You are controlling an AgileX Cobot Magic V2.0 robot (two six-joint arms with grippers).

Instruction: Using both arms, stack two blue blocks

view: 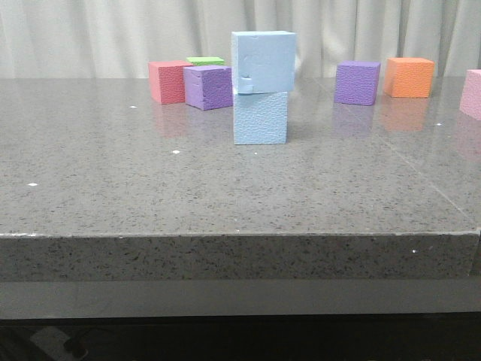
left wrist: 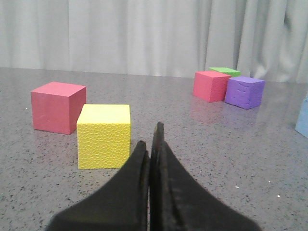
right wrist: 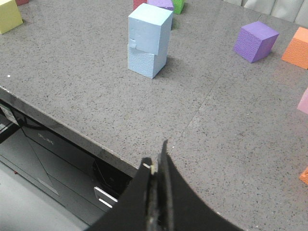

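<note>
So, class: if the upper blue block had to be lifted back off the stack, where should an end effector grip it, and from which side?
Probably from above, closing on two opposite vertical faces of the upper blue block. Its sides are flat and exposed, it sits slightly offset on the lower blue block, and a straight lift should leave that one undisturbed.

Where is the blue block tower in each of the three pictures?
Front view: the blue stack stands mid-table, its top cube sitting slightly askew.
Left wrist view: only a sliver of a blue block shows at the picture's edge.
Right wrist view: the whole stack shows, far beyond the closed fingers.
Shared landmark: the purple cube beside the red cube.
</note>
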